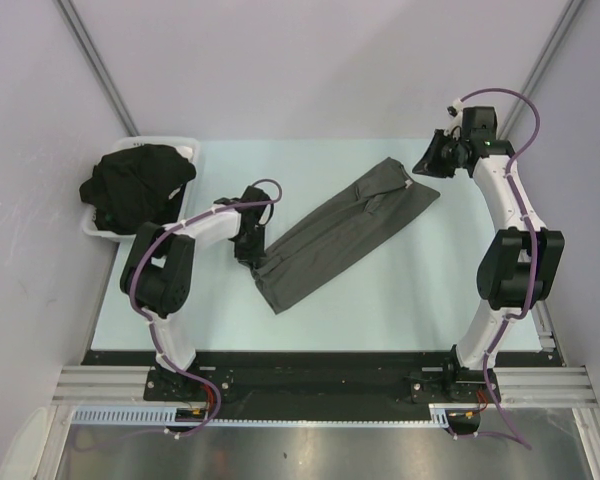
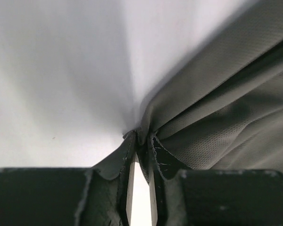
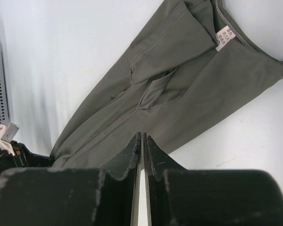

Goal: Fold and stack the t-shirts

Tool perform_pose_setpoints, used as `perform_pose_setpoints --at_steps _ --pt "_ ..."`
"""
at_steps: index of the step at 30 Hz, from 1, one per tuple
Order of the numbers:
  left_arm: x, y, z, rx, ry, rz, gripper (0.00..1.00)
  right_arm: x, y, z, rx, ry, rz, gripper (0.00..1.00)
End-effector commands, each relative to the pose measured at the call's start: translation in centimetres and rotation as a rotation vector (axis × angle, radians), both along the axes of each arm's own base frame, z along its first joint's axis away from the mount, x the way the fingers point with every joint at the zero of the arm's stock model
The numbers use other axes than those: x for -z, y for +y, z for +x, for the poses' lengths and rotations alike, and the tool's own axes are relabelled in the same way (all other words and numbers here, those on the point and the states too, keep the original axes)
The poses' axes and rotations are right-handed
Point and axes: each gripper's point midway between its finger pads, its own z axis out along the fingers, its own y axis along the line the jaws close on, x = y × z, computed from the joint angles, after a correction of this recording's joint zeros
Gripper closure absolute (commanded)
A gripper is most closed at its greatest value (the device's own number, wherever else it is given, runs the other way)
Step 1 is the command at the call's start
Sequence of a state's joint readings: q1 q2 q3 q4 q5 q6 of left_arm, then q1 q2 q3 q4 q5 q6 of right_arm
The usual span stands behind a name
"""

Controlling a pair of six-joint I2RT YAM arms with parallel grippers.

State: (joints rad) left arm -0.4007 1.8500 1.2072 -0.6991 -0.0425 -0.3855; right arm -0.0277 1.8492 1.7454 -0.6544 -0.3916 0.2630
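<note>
A charcoal grey t-shirt (image 1: 350, 230) lies folded into a long strip, running diagonally across the table. My left gripper (image 1: 252, 252) is at its near left end. In the left wrist view that gripper (image 2: 142, 139) is shut on a bunched edge of the grey cloth (image 2: 226, 108), with folds fanning out from the tips. My right gripper (image 1: 425, 165) hangs above the shirt's far right end. Its jaws (image 3: 142, 136) are shut with nothing between them, and the shirt (image 3: 179, 94) with its neck label (image 3: 221, 40) lies below. Black t-shirts (image 1: 140, 185) are heaped in a tray.
The white plastic tray (image 1: 185, 145) stands at the table's far left corner. The pale table surface (image 1: 380, 310) ends at a dark front rail (image 1: 310, 360) by the arm bases. Grey walls close in on the left, back and right.
</note>
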Motion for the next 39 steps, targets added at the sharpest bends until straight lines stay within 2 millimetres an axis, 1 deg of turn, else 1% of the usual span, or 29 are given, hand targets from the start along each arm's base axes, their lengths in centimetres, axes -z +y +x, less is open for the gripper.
perform_pose_setpoints --at_steps 1,2,7,10,13,15,19,22,26,31,35,39 --pt "-1.2 1.9 -1.1 -0.024 0.036 0.119 0.79 -2.8 0.4 -0.2 -0.006 -0.076 0.023 0.91" --pt "-1.7 2.3 -0.4 -0.033 0.014 0.146 0.78 -2.8 0.4 -0.2 -0.006 -0.076 0.026 0.91" --pt "-3.5 4.1 0.5 -0.073 -0.029 0.219 0.77 -2.8 0.2 -0.2 -0.003 -0.073 0.031 0.89" --pt "-4.2 4.7 0.9 -0.09 -0.05 0.227 0.71 -2.7 0.2 -0.2 -0.002 -0.07 0.038 0.88" --pt "-4.2 4.7 0.8 -0.09 -0.034 0.227 0.66 -2.5 0.3 -0.1 -0.004 -0.065 0.048 0.87" --pt "-4.1 4.5 0.6 -0.083 -0.025 0.215 0.64 -2.6 0.3 -0.2 -0.006 -0.066 0.051 0.87" --pt "-4.5 3.1 0.4 -0.075 -0.028 0.13 0.57 -2.2 0.4 -0.2 -0.008 -0.054 0.058 0.87" --pt "-4.6 2.6 0.5 -0.074 -0.038 0.099 0.54 -2.2 0.5 0.0 -0.01 -0.056 0.065 0.86" --pt "-4.6 2.0 0.9 -0.067 -0.037 0.087 0.54 -2.2 0.5 0.1 -0.013 -0.054 0.076 0.86" --pt "-5.3 0.8 1.3 -0.045 -0.049 0.052 0.53 -2.1 0.4 0.1 -0.009 -0.05 0.079 0.86" --pt "-5.0 0.0 1.1 -0.031 -0.036 0.036 0.53 -1.9 0.3 0.1 -0.009 -0.047 0.089 0.86" --pt "-4.6 -1.2 0.5 -0.004 -0.021 0.024 0.54 -2.0 0.3 0.1 -0.01 -0.047 0.099 0.86"
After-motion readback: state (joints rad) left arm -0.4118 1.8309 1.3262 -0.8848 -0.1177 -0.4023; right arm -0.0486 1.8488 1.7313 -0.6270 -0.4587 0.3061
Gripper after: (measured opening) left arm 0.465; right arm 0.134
